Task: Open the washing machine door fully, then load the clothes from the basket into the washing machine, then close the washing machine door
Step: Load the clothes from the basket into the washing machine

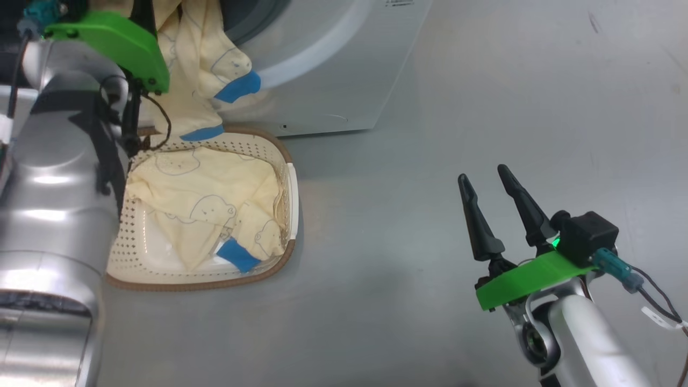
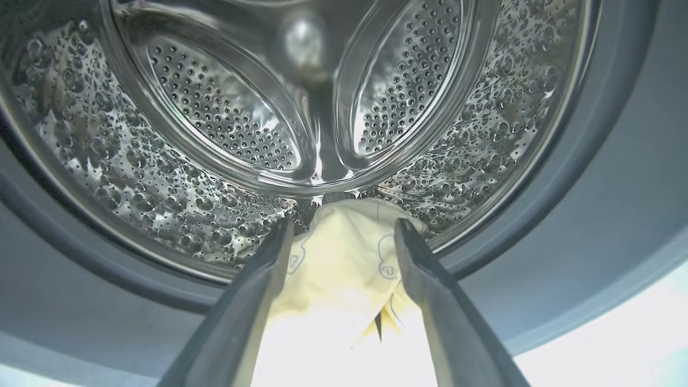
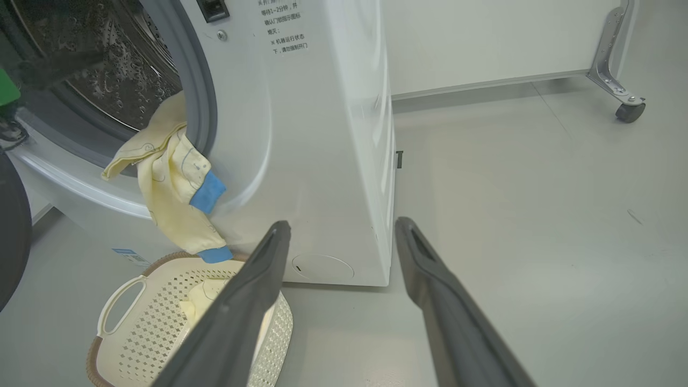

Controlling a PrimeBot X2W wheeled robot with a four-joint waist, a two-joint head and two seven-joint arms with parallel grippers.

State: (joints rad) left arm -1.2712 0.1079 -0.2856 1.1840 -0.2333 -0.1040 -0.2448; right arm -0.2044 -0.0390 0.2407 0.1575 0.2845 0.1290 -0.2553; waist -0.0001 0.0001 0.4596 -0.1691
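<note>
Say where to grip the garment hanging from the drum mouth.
Take the hanging garment at its bunched top fold, where it crosses the washing machine rim, coming from the front. Below that it dangles limp toward the basket, so a lower grip at the blue cuff would probably leave slack outside.

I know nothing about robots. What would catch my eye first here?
Pale yellow clothes spill from the open washing machine, hanging toward the basket below, which holds more. At lower right in the head view, the right tool hovers open above the grey floor.
</note>
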